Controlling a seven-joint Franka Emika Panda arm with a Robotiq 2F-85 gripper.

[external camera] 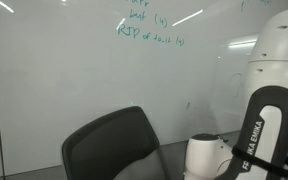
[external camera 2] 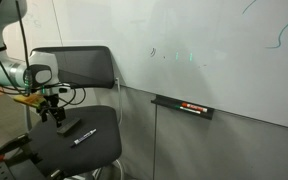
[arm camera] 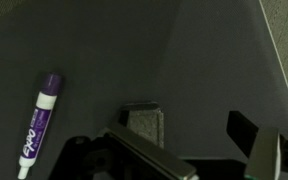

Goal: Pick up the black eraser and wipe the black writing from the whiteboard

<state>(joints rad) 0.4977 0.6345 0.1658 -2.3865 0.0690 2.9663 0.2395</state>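
The whiteboard (external camera: 74, 70) fills the wall in both exterior views (external camera 2: 224, 40). It bears teal handwriting (external camera: 149, 30) near the top and small dark marks (external camera 2: 154, 52). The black eraser (external camera 2: 174, 102), a flat oblong bar, lies on the chair seat, just below my gripper. My gripper (external camera 2: 56, 118) hangs just above a black chair's seat (external camera 2: 79, 150). In the wrist view its jaws (arm camera: 194, 122) are open and empty over the dark seat. The eraser shows partly hidden behind the left jaw in the wrist view.
A purple-capped marker (arm camera: 39, 125) lies on the seat beside the gripper; it also shows in an exterior view (external camera 2: 84, 137). The chair back (external camera 2: 84, 68) stands in front of the lower part of the board. The arm's white base and links (external camera: 269, 110) fill the right side of an exterior view.
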